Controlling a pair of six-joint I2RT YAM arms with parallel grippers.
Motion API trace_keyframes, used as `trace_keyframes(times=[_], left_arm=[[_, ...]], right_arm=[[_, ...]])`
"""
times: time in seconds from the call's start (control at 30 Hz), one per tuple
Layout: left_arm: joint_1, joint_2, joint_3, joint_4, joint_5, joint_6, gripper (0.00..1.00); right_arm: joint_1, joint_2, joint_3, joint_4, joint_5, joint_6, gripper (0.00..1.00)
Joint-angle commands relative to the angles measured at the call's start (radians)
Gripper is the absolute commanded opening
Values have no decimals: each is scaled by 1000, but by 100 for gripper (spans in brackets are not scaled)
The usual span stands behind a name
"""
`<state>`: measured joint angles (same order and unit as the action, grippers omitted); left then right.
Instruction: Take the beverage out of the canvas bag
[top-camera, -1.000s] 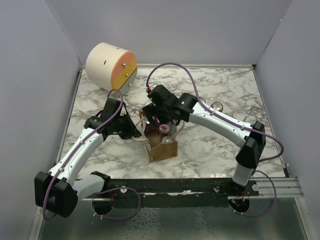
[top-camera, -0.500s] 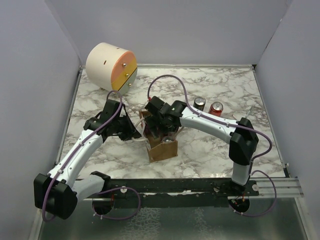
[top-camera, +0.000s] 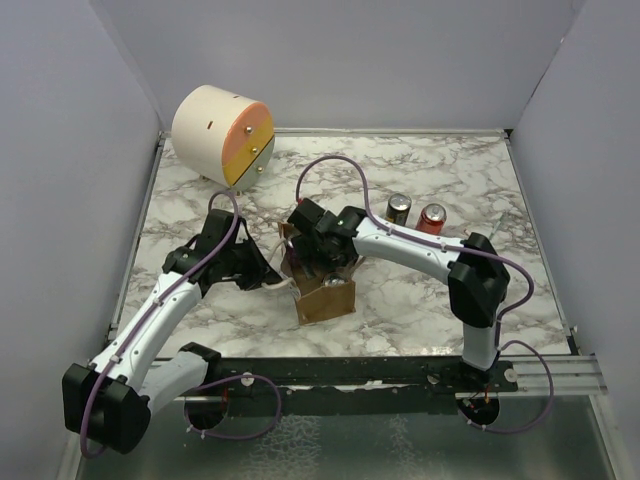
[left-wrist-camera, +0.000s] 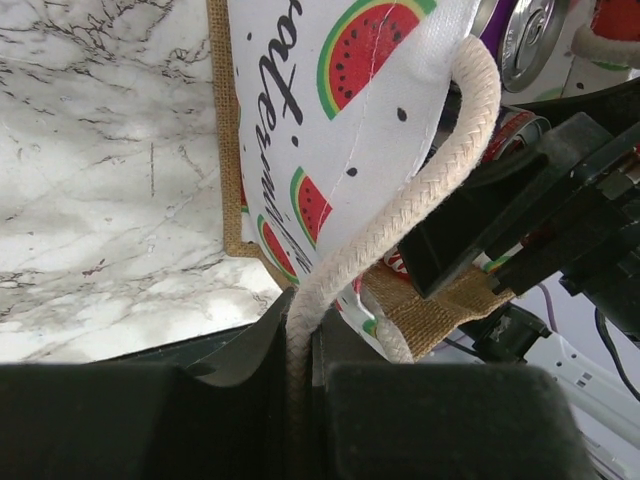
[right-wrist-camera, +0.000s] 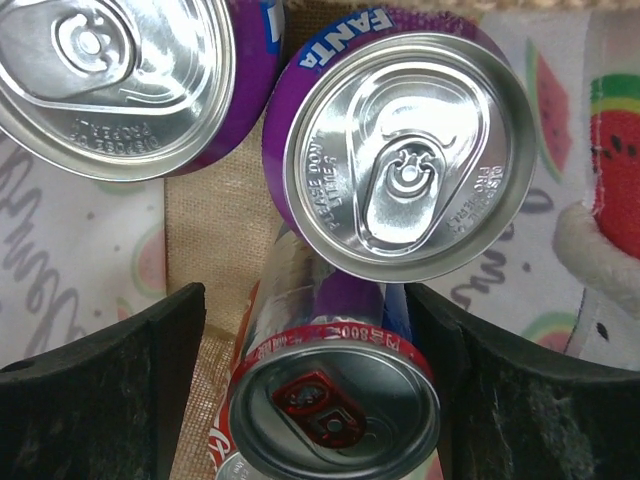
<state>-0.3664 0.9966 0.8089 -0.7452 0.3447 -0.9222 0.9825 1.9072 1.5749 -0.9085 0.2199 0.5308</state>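
The red-rimmed aluminium drink can (right-wrist-camera: 335, 400) stands in the tan-brown canvas bag with watermelon-print sides (top-camera: 325, 300). Its top faces up, so its long axis runs straight along the reach of the right gripper (right-wrist-camera: 305, 300). The can sits squarely between those jaws, which stand wide with one black finger on either side of it. I'd say they need only pinch and lift. Just beyond the fingertips a purple Fanta can (right-wrist-camera: 400, 150) crowds against it, and a second purple can (right-wrist-camera: 120, 70) lies off to their left. The left gripper (left-wrist-camera: 300, 335), farther from the drink, is clamped tight on the white braided rope handle (left-wrist-camera: 440, 170) and holds the bag's side.
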Motion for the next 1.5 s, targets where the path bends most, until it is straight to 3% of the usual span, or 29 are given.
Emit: trace_keyframes(times=[0.0, 0.17, 0.27, 0.47, 0.8, 1.13, 1.33, 1.47], left_arm=[[4, -21, -16, 14, 41, -22, 0], [4, -13, -16, 26, 48, -18, 0], [4, -2, -22, 34, 55, -9, 0], [3, 7, -20, 38, 62, 8, 0], [4, -5, -26, 35, 63, 11, 0], [4, -16, -22, 37, 49, -6, 0], [4, -26, -30, 57, 48, -25, 0], [4, -10, -26, 51, 54, -11, 0]], right_arm=[[3, 25, -3, 11, 32, 25, 74], [5, 35, 43, -26, 7, 31, 45], [5, 36, 108, -82, -24, 43, 42], [5, -8, 239, -173, -43, 56, 21], [5, -165, 359, -233, -56, 109, 11], [5, -408, 331, -217, -16, 175, 5], [5, -640, 206, -79, 98, 134, 4], [5, -821, 66, -21, 260, 160, 3]])
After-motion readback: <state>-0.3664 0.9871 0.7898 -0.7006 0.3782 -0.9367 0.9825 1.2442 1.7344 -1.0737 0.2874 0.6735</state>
